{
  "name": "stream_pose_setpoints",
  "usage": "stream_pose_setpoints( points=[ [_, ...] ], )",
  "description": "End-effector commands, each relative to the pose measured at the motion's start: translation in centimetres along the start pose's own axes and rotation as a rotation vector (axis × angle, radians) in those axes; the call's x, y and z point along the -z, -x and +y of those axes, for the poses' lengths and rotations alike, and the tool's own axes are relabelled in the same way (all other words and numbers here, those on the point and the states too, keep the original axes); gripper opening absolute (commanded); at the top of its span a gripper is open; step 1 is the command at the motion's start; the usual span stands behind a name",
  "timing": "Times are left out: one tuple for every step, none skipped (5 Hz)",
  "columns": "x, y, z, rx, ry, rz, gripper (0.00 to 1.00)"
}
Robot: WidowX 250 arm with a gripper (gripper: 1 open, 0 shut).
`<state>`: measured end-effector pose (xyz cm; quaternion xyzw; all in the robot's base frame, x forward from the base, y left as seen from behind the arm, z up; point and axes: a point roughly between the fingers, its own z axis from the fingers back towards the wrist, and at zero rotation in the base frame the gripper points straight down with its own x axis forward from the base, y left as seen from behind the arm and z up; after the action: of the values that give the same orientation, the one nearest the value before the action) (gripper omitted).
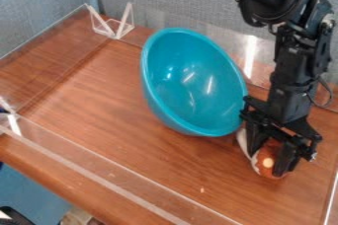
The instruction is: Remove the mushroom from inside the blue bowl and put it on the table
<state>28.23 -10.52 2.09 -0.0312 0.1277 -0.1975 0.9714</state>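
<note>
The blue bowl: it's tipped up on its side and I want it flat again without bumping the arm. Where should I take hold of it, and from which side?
Grip the blue bowl by its thin upper rim, coming from the left, open-table side. It stands tilted with the opening facing right and towards the camera, so that rim is exposed, while the gripper and the mushroom crowd its lower right edge.
</note>
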Motion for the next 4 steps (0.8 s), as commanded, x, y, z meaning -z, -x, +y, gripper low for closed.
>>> stream_pose_setpoints(
  points=[
    [1.99, 2.69, 2.92, -0.112, 0.008, 0.1, 1.0],
    [1.93, 3.01, 3.08, -0.124, 0.013, 0.101, 1.0],
    [1.97, 3.23, 3.25, -0.133, 0.016, 0.105, 1.0],
    [2.04, 3.39, 3.36, -0.138, 0.018, 0.11, 1.0]
  ],
)
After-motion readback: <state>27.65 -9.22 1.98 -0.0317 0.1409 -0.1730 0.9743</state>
